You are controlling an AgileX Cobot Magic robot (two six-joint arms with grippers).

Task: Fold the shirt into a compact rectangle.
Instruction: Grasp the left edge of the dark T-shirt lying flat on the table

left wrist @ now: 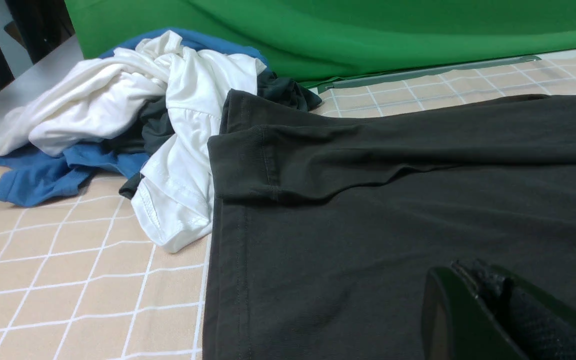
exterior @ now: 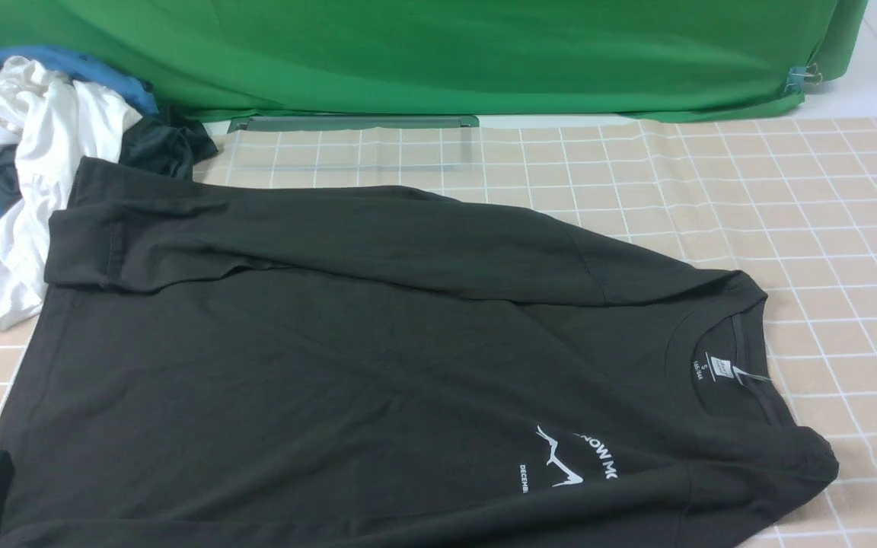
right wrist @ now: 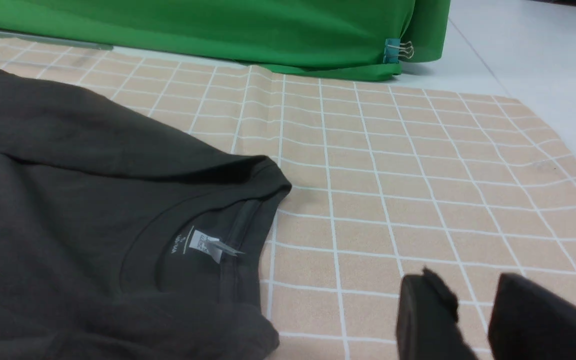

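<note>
Shirt [exterior: 332, 365] flat, sleeves [exterior: 294, 243] folded across, clothes pile [exterior: 35, 144] seemingly touching

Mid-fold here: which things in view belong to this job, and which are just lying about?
For the job:
- black shirt, both sleeves folded across it
- left gripper
- right gripper

Just lying about:
- white garment
- blue garment
- small dark grey garment
- green cloth
- binder clip

Shirt [exterior: 347, 365] on tablecloth [exterior: 827, 228], clothes pile [exterior: 20, 152] behind-left
</note>
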